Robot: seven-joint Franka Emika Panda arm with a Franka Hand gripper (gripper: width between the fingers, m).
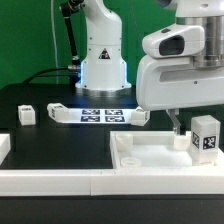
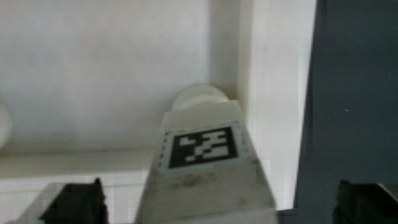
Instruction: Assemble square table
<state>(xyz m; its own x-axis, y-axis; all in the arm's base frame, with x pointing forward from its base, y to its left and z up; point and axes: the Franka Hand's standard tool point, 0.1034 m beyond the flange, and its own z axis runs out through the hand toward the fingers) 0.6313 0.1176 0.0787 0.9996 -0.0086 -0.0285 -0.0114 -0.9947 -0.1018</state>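
Wrist view shows your end effector spread wide, gripping nothing, straddling the tagged leg upright by the table top rim, at the exterior view's right. Likely light, stiff, slick plastic: clamp its flat sides squarely

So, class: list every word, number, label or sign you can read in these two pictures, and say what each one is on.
No words or numbers can be read in either view.
On the robot base: a small triangular sign, too small to read.
On the marker board: black-and-white square tags, patterns only.
On the standing leg at the table top: two tags, patterns only.
On the loose leg: dark marks, too blurred to read.
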